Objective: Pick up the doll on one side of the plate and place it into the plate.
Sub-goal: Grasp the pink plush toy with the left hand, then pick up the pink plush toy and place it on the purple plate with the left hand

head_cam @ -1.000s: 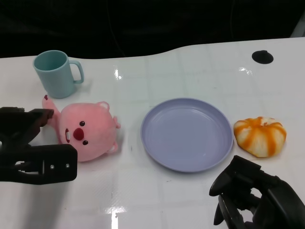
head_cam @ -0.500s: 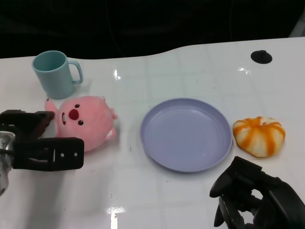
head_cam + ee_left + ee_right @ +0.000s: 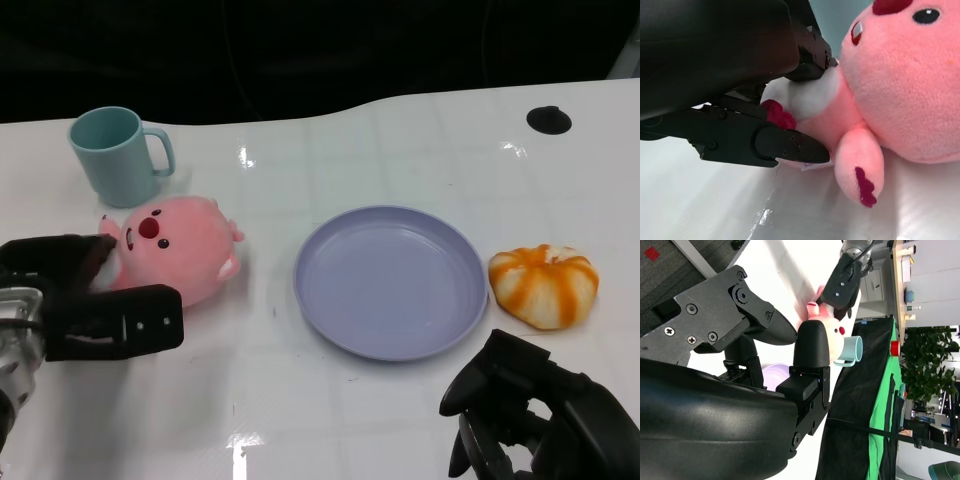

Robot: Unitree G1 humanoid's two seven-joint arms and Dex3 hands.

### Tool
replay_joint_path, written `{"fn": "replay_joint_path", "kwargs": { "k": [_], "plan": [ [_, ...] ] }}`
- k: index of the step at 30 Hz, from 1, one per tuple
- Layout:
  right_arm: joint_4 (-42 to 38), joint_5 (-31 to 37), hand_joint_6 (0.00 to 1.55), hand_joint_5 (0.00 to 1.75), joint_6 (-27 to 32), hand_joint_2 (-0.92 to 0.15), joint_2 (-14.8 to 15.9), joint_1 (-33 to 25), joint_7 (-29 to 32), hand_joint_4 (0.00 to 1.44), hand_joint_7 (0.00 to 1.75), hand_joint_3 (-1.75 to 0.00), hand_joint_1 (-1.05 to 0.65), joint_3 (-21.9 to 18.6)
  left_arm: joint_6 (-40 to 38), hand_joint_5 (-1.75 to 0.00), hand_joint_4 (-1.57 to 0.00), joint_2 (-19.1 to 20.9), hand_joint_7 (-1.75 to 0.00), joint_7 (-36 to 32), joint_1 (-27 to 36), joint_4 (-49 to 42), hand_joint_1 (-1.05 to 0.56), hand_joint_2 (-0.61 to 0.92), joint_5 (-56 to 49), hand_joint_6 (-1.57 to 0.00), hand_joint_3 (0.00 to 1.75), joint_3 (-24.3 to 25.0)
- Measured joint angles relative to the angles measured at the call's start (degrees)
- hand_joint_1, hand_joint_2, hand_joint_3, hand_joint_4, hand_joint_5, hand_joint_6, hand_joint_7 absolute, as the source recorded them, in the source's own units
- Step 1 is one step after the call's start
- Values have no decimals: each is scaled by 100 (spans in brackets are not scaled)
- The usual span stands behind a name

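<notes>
Pink fur was pinched by the left hand (image 3: 85,300); its black fingers (image 3: 790,145) were closed on the lower body of the pink doll (image 3: 175,250), one above and one below, as seen in the left wrist view; the doll was tipped back with its face pointing up, resting on the white table (image 3: 400,140), just left of the purple plate (image 3: 392,280) and not touching it; a teal mug (image 3: 115,155) stood behind the doll; an orange and white squishy bun (image 3: 545,285) lay right of the plate; the right hand (image 3: 530,415) was held raised near the table's front edge, fingers closed, with nothing in them.
</notes>
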State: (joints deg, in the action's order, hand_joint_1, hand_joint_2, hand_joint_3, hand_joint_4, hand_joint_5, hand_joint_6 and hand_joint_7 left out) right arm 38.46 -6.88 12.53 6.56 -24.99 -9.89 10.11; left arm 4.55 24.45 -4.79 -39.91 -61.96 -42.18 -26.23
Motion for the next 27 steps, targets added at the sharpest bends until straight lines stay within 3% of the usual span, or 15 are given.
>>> {"fn": "replay_joint_path", "kwargs": {
  "k": [1, 3, 4, 6, 9, 11, 13, 14, 24, 27],
  "plan": [
    [11, 0, 53, 174, 8, -55, 0, 0, 6, 62, 153, -119, -24, 0, 75, -165, -75, 0, -102, -99, -5, -54, -25, 92, 7, -85, 24, -5],
    [38, 0, 53, 174, 48, -55, 0, -2, 15, 62, 153, -119, -24, 1, 206, -172, -77, 2, -138, -291, -4, -124, -24, 92, 22, -72, 28, -14],
    [39, 0, 53, 174, 58, -55, 0, -1, 16, 62, 153, -119, -24, 0, 275, -174, -77, 7, -153, -386, -1, -138, -25, 92, 37, -64, 30, -13],
    [40, 0, 53, 174, 74, -55, 0, -1, 15, 62, 153, -119, -24, -1, 412, -174, -77, 12, -164, -502, 15, -151, -26, 92, 80, -58, 30, -9],
    [40, -1, 53, 174, 78, -55, 1, 4, 13, 62, 153, -119, -24, -5, 583, -175, -81, 21, -172, -690, 89, -143, -25, 92, 192, -59, 30, 5],
    [38, -1, 53, 174, 78, -55, 1, 4, 13, 62, 153, -120, -24, -19, 748, -175, -87, 48, -174, -1072, 237, -18, -21, 84, 201, -63, 40, 15],
    [36, -1, 53, 174, 77, -54, 3, 6, 9, 62, 153, -120, -24, -30, 903, -175, -88, 53, -175, -1419, 395, 137, -20, 70, 195, -64, 73, 15],
    [36, 0, 53, 174, 77, -54, 3, 7, 7, 62, 153, -120, -24, -32, 950, -175, -88, 53, -175, -1520, 461, 219, -21, 68, 195, -63, 79, 16],
    [29, -15, 53, 173, 67, -56, 6, -21, -39, 63, 152, -118, -26, -72, 537, -175, -89, 79, -175, -1231, 1057, 1930, -18, 62, 581, -67, 91, 561],
    [32, -16, 53, 172, 80, -56, 6, -22, -39, 63, 152, -117, -26, -86, 353, -175, -90, 102, -175, -1051, 1223, 2481, -18, 56, 664, -68, 103, 727]
  ]
}}
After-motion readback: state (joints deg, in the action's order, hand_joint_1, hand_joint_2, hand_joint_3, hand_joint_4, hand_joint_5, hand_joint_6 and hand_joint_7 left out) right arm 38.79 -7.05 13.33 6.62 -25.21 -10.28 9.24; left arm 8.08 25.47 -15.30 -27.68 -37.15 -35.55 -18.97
